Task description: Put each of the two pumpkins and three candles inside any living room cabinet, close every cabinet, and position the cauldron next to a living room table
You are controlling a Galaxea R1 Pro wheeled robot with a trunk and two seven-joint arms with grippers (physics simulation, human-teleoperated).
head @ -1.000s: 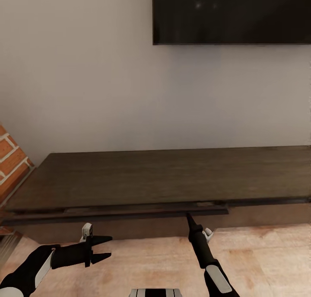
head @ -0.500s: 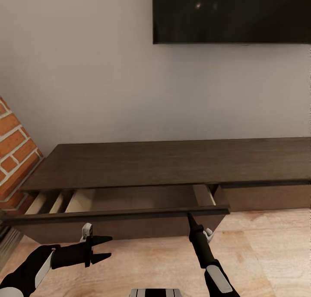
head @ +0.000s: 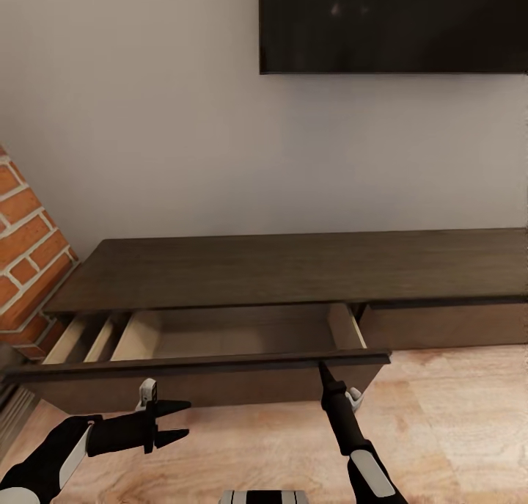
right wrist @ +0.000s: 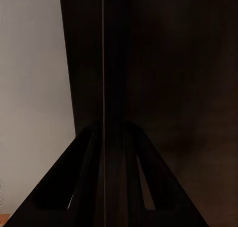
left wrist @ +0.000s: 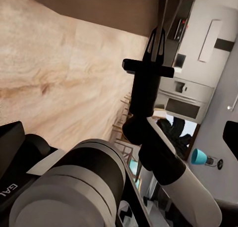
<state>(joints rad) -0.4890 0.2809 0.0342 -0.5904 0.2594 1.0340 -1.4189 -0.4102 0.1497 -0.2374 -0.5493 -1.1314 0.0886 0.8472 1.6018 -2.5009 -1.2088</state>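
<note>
nearest the robot in the head view, the left gripper (head: pixel 178 421) hovers over the pale wooden floor (head: pixel 455 423), pointing sideways toward the robot's right with its two black fingers spread apart and nothing between them. beside it, the right gripper (head: pixel 320 367) reaches forward and up, its tip touching the top edge of the drawer front (head: pixel 198 363). its fingers look pressed together into one thin point; in the right wrist view the dark fingers (right wrist: pixel 106 187) stand a little apart with the edge of the drawer front between them, so the jaws read as closed on that edge. in the left wrist view the right gripper (left wrist: pixel 157 36) appears as a slim black fork straddling the thin top edge of the drawer front.

just beyond the grippers, the drawer stands pulled out from the cabinet (head: pixel 293 269), showing a pale interior (head: pixel 242 331) with dividers at the robot's left. the cabinet is a long, low, dark brown unit against a light wall (head: pixel 147 122). a brick column (head: pixel 26 254) stands at its left end, and a dark screen (head: pixel 392 23) is mounted on the wall above.
</note>
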